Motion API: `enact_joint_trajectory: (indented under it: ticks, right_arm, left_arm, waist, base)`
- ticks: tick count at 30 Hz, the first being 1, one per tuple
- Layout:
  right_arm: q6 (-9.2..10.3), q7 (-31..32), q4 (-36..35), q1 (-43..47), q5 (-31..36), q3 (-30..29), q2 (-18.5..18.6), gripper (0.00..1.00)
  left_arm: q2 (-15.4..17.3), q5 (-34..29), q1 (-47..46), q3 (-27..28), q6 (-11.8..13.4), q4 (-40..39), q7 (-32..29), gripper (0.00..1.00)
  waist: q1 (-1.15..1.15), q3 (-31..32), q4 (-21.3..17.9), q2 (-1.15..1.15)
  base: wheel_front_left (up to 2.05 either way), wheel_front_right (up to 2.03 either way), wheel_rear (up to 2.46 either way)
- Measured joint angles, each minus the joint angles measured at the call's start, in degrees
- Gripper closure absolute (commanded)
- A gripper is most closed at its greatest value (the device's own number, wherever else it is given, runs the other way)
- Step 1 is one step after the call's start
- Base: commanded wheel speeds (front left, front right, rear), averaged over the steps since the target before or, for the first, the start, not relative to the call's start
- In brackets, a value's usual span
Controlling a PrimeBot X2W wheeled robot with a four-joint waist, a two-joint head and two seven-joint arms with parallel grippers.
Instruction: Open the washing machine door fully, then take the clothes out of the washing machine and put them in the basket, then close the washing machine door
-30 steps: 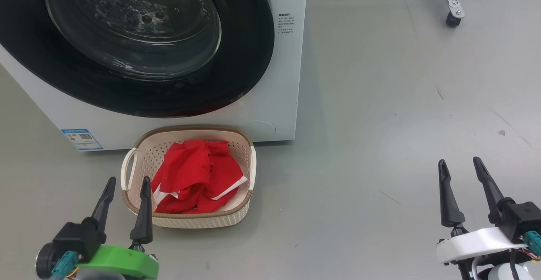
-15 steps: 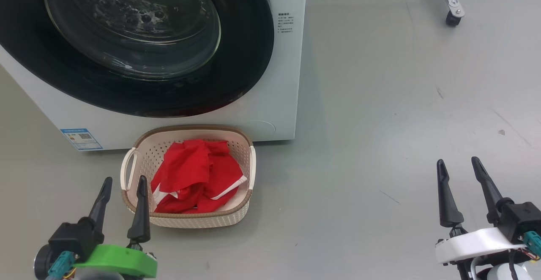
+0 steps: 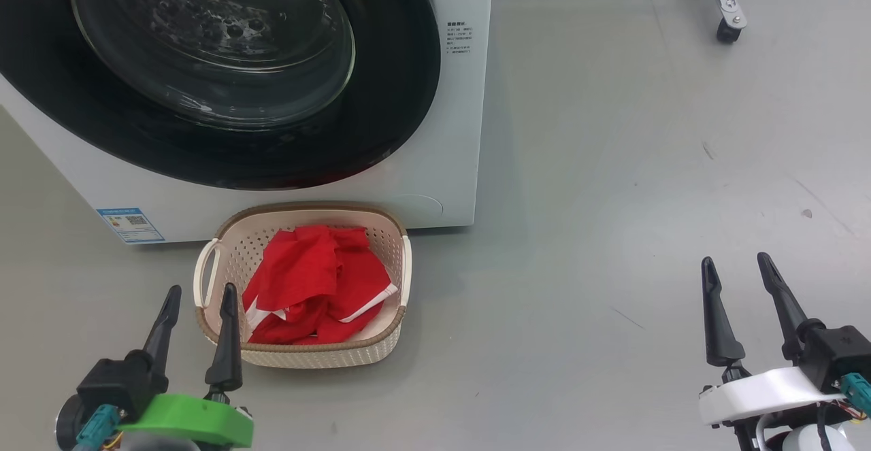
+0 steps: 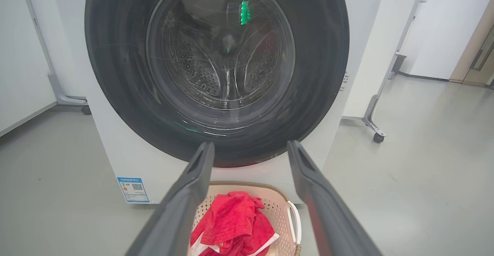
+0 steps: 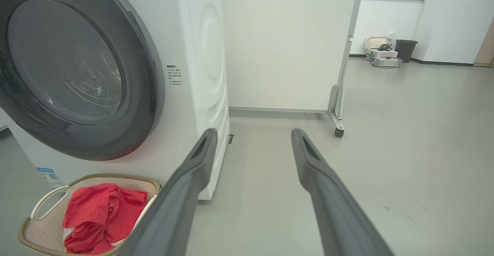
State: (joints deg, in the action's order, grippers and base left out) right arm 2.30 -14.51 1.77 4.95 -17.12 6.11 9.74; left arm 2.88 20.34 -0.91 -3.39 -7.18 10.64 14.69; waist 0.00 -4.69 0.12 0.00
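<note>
- At the lower left of the head view, the left gripper [image 3: 202,288] points up. Its two dark fingers are spread wide and hold nothing.
- Ahead of it and a little to its left, a small blue sticker [image 3: 130,224] sits low on the front of the big white washing machine [image 3: 463,131].
- Straight ahead of the left gripper and higher up, the round door [image 3: 388,97] lies flush against the machine's front. Its wide black rim circles a bulging glass window. Through the glass, the left wrist view shows a dimpled steel drum [image 4: 200,78].
- Just right of the left gripper's fingertips, a cream perforated basket [image 3: 306,207] with a brown rim stands on the grey floor [image 3: 612,199], close against the foot of the machine below the door.
- Inside the basket, red clothes [image 3: 320,281] with white trim lie in a crumpled heap.
- Well to the right of the basket, at the lower right, the right gripper [image 3: 735,259] also points up, fingers wide apart and holding nothing.
- Far ahead of the right gripper, a small black castor wheel [image 3: 728,31] on a metal leg rests on the floor.
</note>
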Motion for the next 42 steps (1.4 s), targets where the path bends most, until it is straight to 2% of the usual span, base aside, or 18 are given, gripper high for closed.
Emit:
enact_joint_trajectory:
  ticks: [12, 13, 19, 24, 42]
  right_arm:
    - [-0.71, 0.0, 0.1, 0.0, 0.2, -0.4, -0.5, 0.0]
    - [-0.7, 0.0, 0.2, 0.0, 0.3, -0.4, -0.6, 1.0]
    - [-0.71, 0.1, 2.9, 1.3, -0.2, 0.2, -2.2, 1.0]
    - [-1.14, 0.1, 2.9, 1.4, -2.4, 0.2, -2.3, 1.0]
    - [-2.23, 3.1, 3.3, 1.3, -17.6, -1.4, -3.2, 1.0]
  left_arm:
    - [0.3, 0.7, 0.0, -0.8, 0.0, 0.3, 0.0, 0.0]
    - [0.3, 0.7, 0.0, -0.8, 0.0, 0.4, 0.0, 1.0]
    - [-0.7, 0.9, 0.9, -1.3, 0.0, 3.1, 0.0, 1.0]
    - [-0.7, 3.4, 1.1, -1.4, 0.0, 3.0, -0.2, 1.0]
    - [-0.7, 17.5, 1.1, -0.5, 0.0, 2.7, -3.6, 1.0]
  waist:
    - [0.0, 0.1, 0.0, 0.0]
    - [0.0, 0.1, 0.1, 0.0]
    - [0.0, 0.1, 0.0, 0.0]
    - [0.0, 0.3, 0.0, 0.0]
    - [0.0, 1.1, 0.0, 0.0]
  base:
    - [0.0, 0.0, 0.0]
    - [0.0, 0.0, 0.0]
    - [0.0, 0.0, 0.0]
    - [0.0, 0.0, 0.0]
    - [0.0, 0.0, 0.0]
